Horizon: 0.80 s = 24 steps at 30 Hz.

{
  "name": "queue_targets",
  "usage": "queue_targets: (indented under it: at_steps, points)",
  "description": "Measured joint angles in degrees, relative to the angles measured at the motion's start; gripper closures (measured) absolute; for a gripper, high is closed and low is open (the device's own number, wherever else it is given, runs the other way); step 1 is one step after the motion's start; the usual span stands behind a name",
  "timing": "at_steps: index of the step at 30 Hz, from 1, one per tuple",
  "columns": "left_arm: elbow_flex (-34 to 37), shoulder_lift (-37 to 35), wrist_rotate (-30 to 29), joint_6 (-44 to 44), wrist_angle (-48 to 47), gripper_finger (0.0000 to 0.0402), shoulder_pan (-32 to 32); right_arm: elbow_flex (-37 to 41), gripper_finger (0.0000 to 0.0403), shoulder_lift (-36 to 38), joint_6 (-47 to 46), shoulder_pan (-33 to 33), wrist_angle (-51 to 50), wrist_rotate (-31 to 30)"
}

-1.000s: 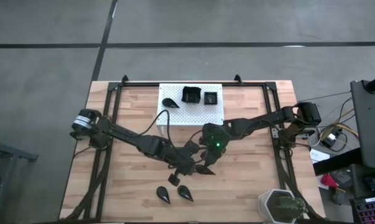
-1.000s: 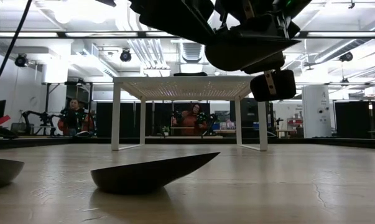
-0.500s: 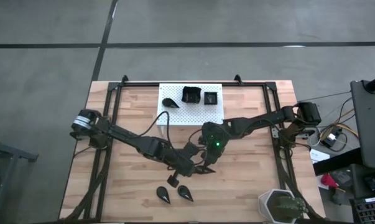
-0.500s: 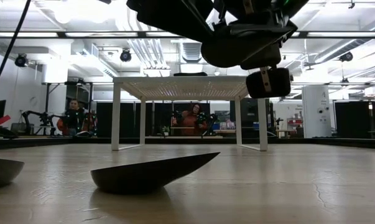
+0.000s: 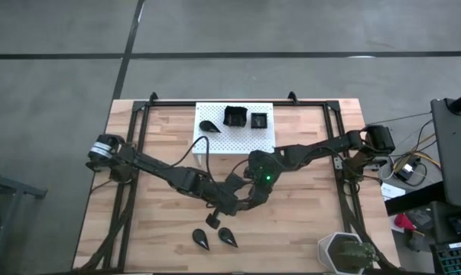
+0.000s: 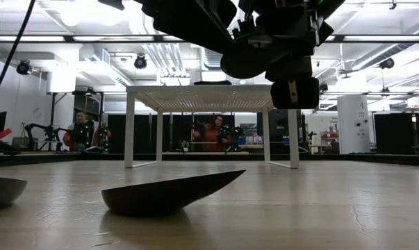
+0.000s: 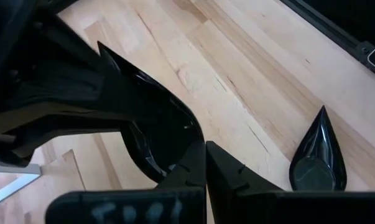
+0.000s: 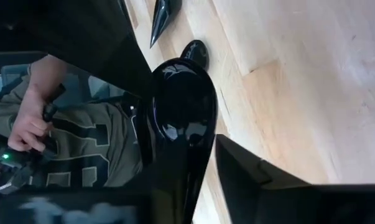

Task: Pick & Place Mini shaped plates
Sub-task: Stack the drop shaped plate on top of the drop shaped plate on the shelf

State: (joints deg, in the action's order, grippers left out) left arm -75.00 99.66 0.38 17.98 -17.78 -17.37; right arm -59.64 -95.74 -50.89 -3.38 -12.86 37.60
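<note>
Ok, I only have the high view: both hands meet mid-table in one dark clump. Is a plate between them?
Observer: Yes. The left wrist view shows the left hand shut on the rim of a teardrop plate.
Operator: And the right hand?
Observer: Its wrist view shows the right hand open, with a gap between one finger and that plate.
Operator: Is it off the table?
Observer: Yes. The low view shows it held well above the table, where a second teardrop plate lies.

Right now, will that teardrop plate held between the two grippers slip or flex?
The teardrop plate looks stiff; its curved form shows no bending. Its glossy surface likely makes it slippery. The left gripper pinches only its rim, so it may pivot as the right gripper opens.
</note>
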Motion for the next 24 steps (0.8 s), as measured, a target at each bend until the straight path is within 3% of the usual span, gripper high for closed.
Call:
queue_targets:
  at_steps: [6,11,24]
  points:
    - [0.0,0.0,0.1,0.0,-1.2,0.0401,-0.1,0.0,0.0253,0.1,0.8,0.3,-0.2,1.1]
    - [0.0,-0.4,-0.5,-0.1,-5.3,0.0401,-0.7,0.0,0.0226,0.3,2.7,0.6,-0.3,1.7]
    - [0.0,-6.9,-11.0,-1.1,-22.1,0.0401,-5.5,0.2,0.0225,0.7,13.0,1.4,-0.6,-1.9]
